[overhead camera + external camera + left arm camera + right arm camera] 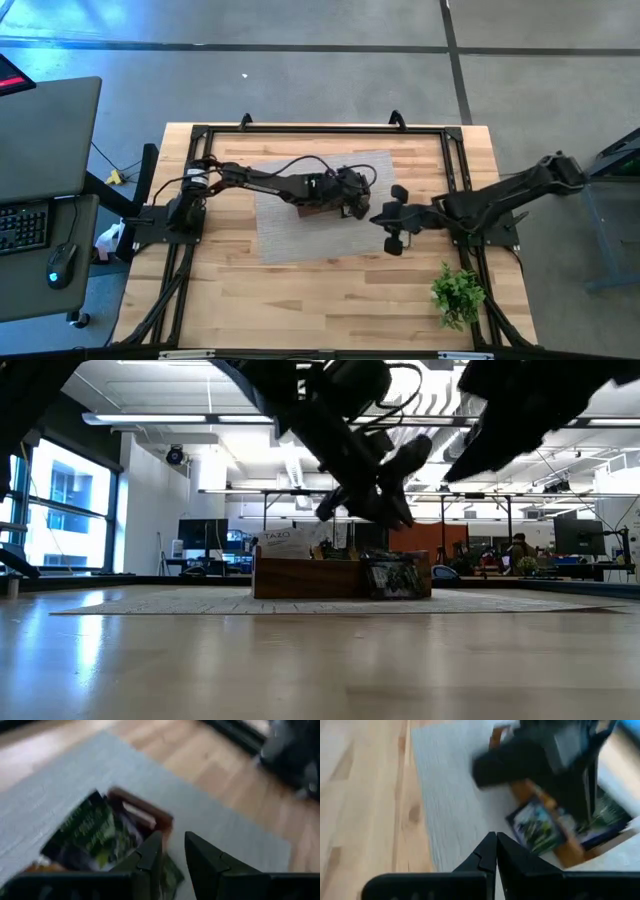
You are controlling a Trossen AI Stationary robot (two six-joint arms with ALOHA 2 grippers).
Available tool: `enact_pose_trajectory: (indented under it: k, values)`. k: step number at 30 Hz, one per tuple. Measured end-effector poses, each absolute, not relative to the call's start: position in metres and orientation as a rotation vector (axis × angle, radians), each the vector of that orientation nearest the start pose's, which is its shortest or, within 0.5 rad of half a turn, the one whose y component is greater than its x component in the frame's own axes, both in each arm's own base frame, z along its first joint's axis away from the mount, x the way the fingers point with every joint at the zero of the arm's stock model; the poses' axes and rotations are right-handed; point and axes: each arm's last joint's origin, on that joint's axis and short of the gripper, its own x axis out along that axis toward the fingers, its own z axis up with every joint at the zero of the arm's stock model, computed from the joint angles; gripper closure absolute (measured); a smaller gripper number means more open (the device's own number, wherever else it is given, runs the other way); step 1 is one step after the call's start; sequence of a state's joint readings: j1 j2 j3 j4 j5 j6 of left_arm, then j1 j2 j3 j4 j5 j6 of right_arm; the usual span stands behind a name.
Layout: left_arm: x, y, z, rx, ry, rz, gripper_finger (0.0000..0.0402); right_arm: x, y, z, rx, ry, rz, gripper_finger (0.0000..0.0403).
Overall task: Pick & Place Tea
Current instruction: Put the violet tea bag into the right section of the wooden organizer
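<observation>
Over the wooden tray (pixel 312 210) on the grey mat (pixel 285 235), the left gripper (pixel 172 851) is hanging with fingers a little apart, holding nothing. The tea sachets (pixel 92 832) are sitting in the tray, except one outside against its side. It should drop straight, slowly. The right gripper (pixel 496 851) is moving beside, pressed together.

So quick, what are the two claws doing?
Left gripper: open a little over the tray, holding nothing.
Right gripper: shut, empty, beside the tray.
</observation>
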State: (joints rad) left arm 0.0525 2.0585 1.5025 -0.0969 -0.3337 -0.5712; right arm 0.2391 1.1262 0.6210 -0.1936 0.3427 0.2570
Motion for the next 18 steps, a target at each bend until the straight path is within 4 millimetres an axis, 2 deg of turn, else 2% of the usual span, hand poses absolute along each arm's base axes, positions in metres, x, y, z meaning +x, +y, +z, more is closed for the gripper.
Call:
enact_pose_trajectory:
  k: [3,7,12,18]
  values:
    - [0.457,0.033,0.205,-0.429,0.627,0.547,0.032,0.225,0.036,0.196,0.092,0.724,-0.15,0.0399]
    - [0.458,0.033,0.22,-0.39,0.674,0.546,0.032,0.234,0.034,0.169,0.173,0.816,-0.214,0.0399]
    - [0.453,0.033,0.213,-0.373,0.76,0.547,0.0321,0.247,0.043,0.129,0.136,0.86,-0.21,0.0401]
    - [0.451,0.032,0.212,-0.369,0.78,0.55,0.0321,0.263,0.044,0.122,0.109,0.775,-0.228,0.0401]
